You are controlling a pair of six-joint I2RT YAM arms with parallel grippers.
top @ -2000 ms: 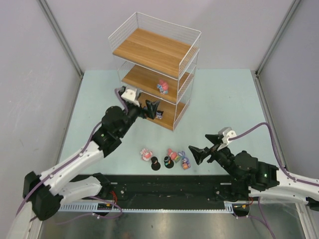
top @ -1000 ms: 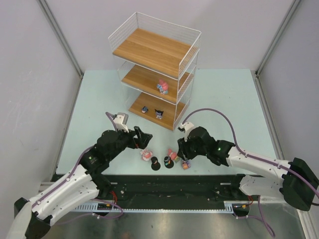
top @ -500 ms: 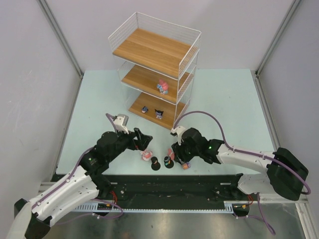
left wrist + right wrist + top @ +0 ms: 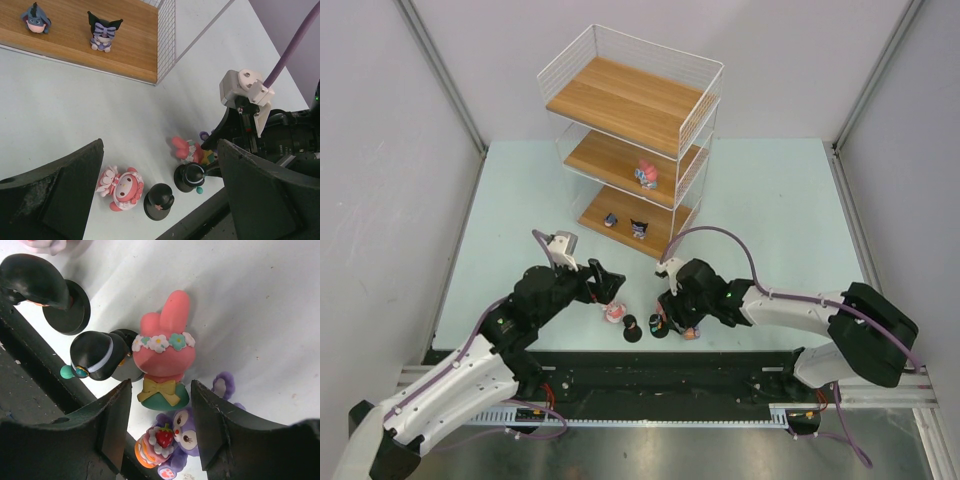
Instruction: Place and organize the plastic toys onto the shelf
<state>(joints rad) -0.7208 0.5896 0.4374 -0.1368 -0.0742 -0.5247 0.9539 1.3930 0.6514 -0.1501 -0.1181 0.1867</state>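
The right pincer [image 4: 159, 390] is half open and empty, the pink bunny [image 4: 165, 347] between its fingers. Better to lower straight, then close gently.

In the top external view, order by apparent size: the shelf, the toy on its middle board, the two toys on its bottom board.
1. shelf
2. middle-board toy
3. right bottom-board toy
4. left bottom-board toy
Ranks 2 and 3 are unsure: the higher toy sits nearer the camera.
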